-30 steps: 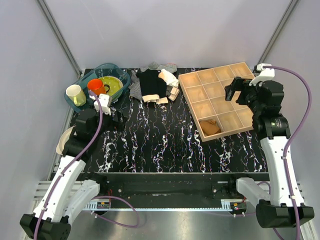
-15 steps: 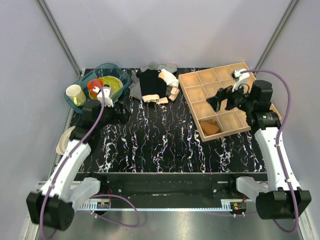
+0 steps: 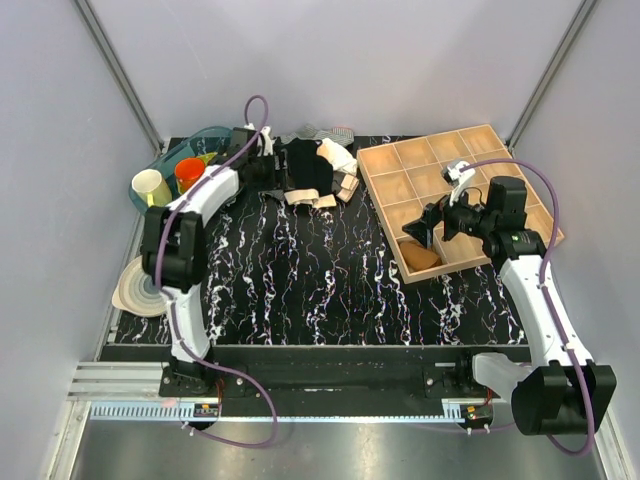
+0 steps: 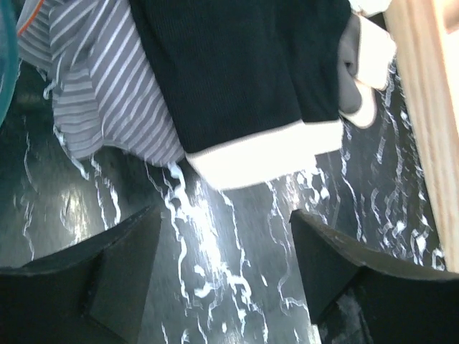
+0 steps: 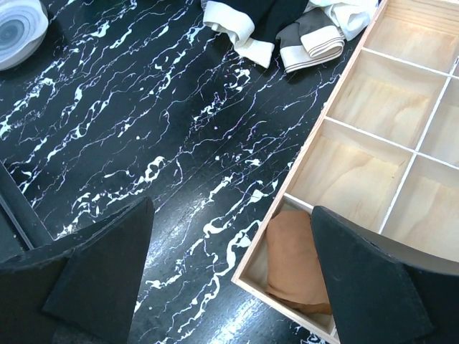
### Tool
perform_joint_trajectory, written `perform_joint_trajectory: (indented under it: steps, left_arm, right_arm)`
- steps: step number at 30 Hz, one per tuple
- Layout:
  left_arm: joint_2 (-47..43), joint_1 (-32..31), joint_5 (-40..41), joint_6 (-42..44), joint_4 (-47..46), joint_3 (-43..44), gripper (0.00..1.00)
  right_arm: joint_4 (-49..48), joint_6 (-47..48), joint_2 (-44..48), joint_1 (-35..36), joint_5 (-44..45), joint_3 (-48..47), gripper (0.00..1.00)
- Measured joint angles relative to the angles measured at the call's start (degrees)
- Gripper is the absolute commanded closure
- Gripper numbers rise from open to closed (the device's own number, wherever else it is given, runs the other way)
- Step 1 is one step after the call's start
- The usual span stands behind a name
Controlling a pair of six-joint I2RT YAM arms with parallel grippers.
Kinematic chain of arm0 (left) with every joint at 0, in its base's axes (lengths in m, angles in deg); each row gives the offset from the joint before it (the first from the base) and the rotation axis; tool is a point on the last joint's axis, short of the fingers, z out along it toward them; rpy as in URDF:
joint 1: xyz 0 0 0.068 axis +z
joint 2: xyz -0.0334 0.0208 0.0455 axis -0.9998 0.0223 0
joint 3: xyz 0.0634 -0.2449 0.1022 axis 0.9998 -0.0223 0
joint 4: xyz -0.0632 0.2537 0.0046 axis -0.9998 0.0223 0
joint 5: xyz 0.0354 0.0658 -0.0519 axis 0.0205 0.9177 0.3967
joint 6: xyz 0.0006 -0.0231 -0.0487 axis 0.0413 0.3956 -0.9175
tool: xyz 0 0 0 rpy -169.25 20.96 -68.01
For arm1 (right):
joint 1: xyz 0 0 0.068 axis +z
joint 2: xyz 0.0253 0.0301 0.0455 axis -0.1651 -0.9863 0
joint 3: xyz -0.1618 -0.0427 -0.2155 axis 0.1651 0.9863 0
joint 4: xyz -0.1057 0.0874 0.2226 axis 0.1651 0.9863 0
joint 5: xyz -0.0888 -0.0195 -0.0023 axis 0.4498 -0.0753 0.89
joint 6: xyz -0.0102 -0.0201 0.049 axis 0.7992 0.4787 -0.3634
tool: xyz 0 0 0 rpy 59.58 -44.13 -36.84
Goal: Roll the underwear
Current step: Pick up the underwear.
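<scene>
The left arm [image 3: 205, 190] stretches far forward, wrist bent inward to the right, and the left gripper [image 4: 224, 218] points downward with its fingers spread wide apart. The right arm [image 3: 540, 300] stands bent at the elbow, reaching inward; the right gripper [image 5: 231, 209] tilts downward, fingers also spread wide.

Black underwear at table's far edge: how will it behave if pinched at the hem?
Probably floppy: the underwear lies flat with soft folds, so a pinched hem would likely drape, not lift whole. Thin, so likely light. It overlaps the striped cloth, so pulling may drag that along.
</scene>
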Motion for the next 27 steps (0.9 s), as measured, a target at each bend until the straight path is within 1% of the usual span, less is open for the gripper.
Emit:
perform_joint_trajectory:
  steps: [2,5,7,11,12,13,14,15,17,18,19,23,27]
  left_arm:
    - [7.1,-0.3,0.6,0.2,2.8,7.2,0.27]
    - [15.2,-0.8,2.0,0.5,6.3,15.5,0.28]
    - [19.6,-1.4,3.0,0.7,8.3,20.4,0.33]
    - [23.5,-2.5,4.9,0.7,10.5,24.1,0.45]
    - [24.0,-2.8,5.2,0.8,10.9,24.5,0.5]
    - [24.2,-3.0,5.3,0.8,11.0,24.6,0.64]
    - [24.2,-3.1,5.4,1.0,11.3,24.7,0.67]
    - [24.2,-3.2,5.4,0.8,11.6,24.7,0.68]
    - [24.2,-3.2,5.4,1.0,11.6,24.7,0.68]
    - [24.1,-3.3,5.5,1.1,11.6,24.6,0.66]
    - [23.9,-3.5,5.6,1.3,11.6,24.4,0.57]
    - [22.0,-3.8,5.9,2.0,12.0,24.2,0.45]
    - [19.0,-3.9,6.0,2.4,12.0,24.2,0.45]
  right_arm:
    - [0.1,0.7,0.0,0.0,-0.1,0.0,0.0]
    - [0.4,1.6,-0.4,0.0,-0.3,0.0,0.0]
    - [0.7,2.1,-1.0,0.0,-0.4,0.0,0.0]
    - [1.3,2.7,-2.1,0.0,-0.4,-0.1,0.0]
    - [1.5,2.8,-2.3,0.0,-0.4,-0.1,0.0]
    - [1.7,3.0,-2.5,0.0,-0.4,-0.1,0.0]
    - [1.8,3.1,-2.6,0.0,-0.4,-0.1,0.0]
    - [1.8,3.2,-2.8,0.0,-0.4,-0.1,0.0]
    - [1.8,3.2,-3.0,0.0,-0.4,-0.1,0.0]
    - [1.8,3.3,-3.0,0.0,-0.4,-0.1,0.0]
    - [1.9,3.3,-3.1,0.0,-0.4,-0.1,0.0]
    - [2.2,3.5,-3.1,0.0,-0.7,-0.1,0.0]
    - [2.4,3.8,-3.1,0.0,-0.8,-0.1,0.0]
